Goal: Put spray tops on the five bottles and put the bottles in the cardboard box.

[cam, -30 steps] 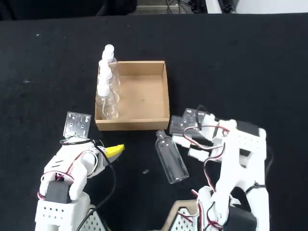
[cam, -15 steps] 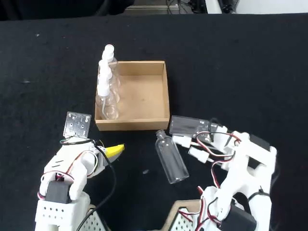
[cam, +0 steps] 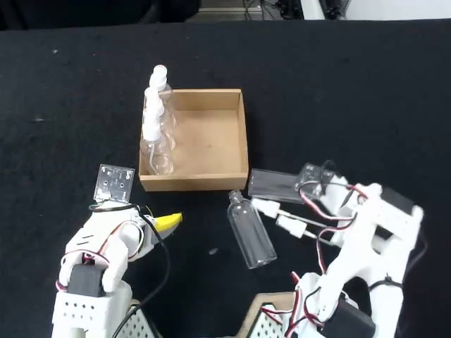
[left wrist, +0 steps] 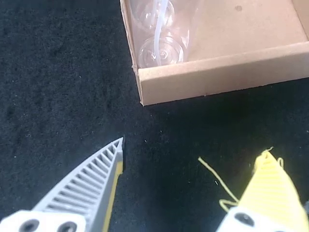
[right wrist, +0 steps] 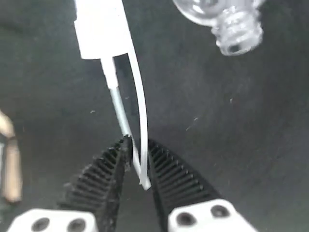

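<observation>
Fingers (right wrist: 166, 169) of your right gripper (right wrist: 137, 147) are shut beside the spray top's tube, just right of the uncapped bottle (cam: 251, 232) lying on the near side of the cardboard box (cam: 243, 134); next, you likely must grip the tube and steer it into the neck.

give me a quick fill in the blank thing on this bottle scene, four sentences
1. ___ capped bottles stand inside the cardboard box.
2. The uncapped bottle lies on its ___ in front of the box.
3. The right gripper has its jaws shut beside the ___ of a spray top.
4. The left gripper has its jaws ___.
Missing words: three; side; tube; open.
</observation>
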Controlling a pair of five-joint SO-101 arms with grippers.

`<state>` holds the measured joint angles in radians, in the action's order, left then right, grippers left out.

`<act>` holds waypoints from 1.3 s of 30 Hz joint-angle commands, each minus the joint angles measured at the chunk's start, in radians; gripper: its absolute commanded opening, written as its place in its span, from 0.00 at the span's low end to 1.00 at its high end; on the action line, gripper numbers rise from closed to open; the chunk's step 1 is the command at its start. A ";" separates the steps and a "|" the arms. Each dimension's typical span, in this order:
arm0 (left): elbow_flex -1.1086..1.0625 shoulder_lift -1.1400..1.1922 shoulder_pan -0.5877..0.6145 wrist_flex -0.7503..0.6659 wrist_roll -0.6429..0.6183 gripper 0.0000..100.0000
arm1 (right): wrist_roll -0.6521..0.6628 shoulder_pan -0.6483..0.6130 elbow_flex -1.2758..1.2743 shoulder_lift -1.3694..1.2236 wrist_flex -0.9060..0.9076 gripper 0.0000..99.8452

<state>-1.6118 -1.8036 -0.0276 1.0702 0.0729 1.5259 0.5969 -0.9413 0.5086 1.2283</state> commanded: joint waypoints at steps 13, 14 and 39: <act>0.013 -0.002 0.012 -0.023 0.006 0.36 | -0.155 -0.193 0.093 0.249 0.221 0.14; 0.013 -0.002 0.012 -0.023 0.006 0.36 | -0.172 -0.219 0.088 0.269 0.221 0.16; 0.019 -0.002 0.012 -0.021 0.006 0.36 | -0.333 -0.528 -0.355 0.352 -0.192 0.23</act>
<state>-1.6118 -1.8036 -0.0276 1.0702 0.0729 1.1991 0.0675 -1.2774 0.8355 1.1239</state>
